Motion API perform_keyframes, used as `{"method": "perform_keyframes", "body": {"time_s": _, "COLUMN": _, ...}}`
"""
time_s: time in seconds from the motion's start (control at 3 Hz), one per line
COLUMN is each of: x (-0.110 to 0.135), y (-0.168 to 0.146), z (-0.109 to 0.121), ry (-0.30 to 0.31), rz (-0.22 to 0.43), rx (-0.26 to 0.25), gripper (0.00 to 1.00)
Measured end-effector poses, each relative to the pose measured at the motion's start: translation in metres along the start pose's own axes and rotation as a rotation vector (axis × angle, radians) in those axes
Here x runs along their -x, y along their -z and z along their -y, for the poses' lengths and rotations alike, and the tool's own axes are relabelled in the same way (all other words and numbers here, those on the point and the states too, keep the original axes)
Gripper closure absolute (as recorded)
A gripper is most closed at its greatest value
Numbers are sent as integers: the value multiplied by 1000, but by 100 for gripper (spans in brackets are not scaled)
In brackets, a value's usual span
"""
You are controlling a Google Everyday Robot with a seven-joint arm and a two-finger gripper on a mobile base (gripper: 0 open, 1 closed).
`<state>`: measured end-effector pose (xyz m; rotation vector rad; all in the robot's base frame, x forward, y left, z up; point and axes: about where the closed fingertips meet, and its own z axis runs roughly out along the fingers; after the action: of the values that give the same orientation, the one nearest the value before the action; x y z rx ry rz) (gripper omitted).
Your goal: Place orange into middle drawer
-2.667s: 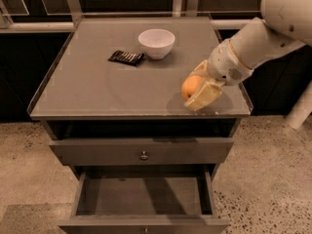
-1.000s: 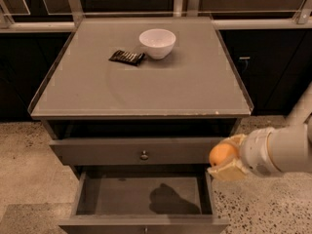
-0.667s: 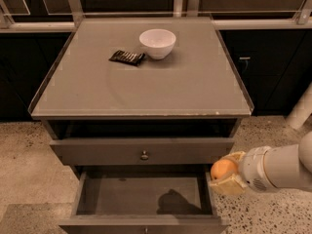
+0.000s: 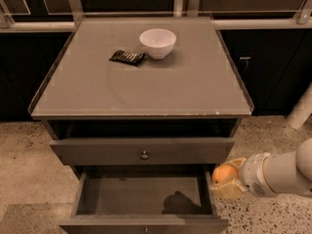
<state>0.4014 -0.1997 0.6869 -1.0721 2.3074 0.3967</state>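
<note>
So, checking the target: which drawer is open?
The lower one, the middle drawer, pulled out with its grey inside showing; the knobbed drawer above is shut. The pincer holds the orange at its right edge.

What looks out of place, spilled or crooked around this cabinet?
Nothing stands out. The white bowl stands upright on the cabinet top beside a dark packet, with nothing spilled. The middle drawer is open and sits straight, and the gripper, jaws shut on the orange, hangs at its right edge.
</note>
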Motion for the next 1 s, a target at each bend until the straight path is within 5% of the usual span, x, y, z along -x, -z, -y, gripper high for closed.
{"method": "perform_keyframes", "body": {"time_s": 0.33, "x": -36, "y": -42, "z": 4, "ry": -72, "rz": -7, "rx": 44, "gripper": 100}}
{"method": "perform_keyframes", "body": {"time_s": 1.0, "x": -76, "y": -135, "z": -1, "ry": -110, "rz": -59, "rx": 153, "gripper": 100}}
